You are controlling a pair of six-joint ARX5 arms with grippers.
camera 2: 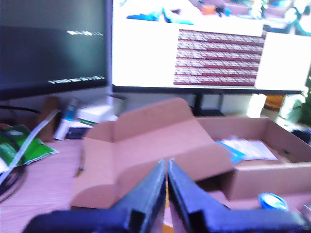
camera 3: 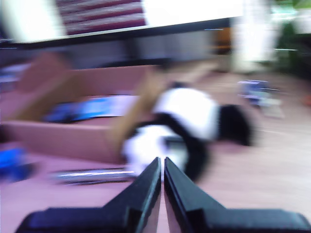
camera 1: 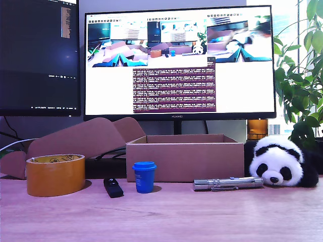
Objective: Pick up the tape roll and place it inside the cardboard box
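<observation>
**Nothing picked up yet**

Well, my first gripper [camera 2: 167, 167] and my second gripper [camera 3: 162, 165] both show fingers pressed together, holding nothing. Neither arm appears in the exterior view. At that view's lower left, the tape roll [camera 1: 55, 174] sits untouched on the desk [camera 1: 202, 217]. Farther back, at centre, the box [camera 1: 184, 160] waits. Grasp, carry and drop all remain, I'd judge.

The table [camera 1: 166, 217] carries the cardboard box [camera 1: 184, 160]; before it: tape roll [camera 1: 55, 174], blue cup [camera 1: 144, 177], flashlight [camera 1: 228, 183]; beside it, plush panda [camera 1: 280, 162].
</observation>
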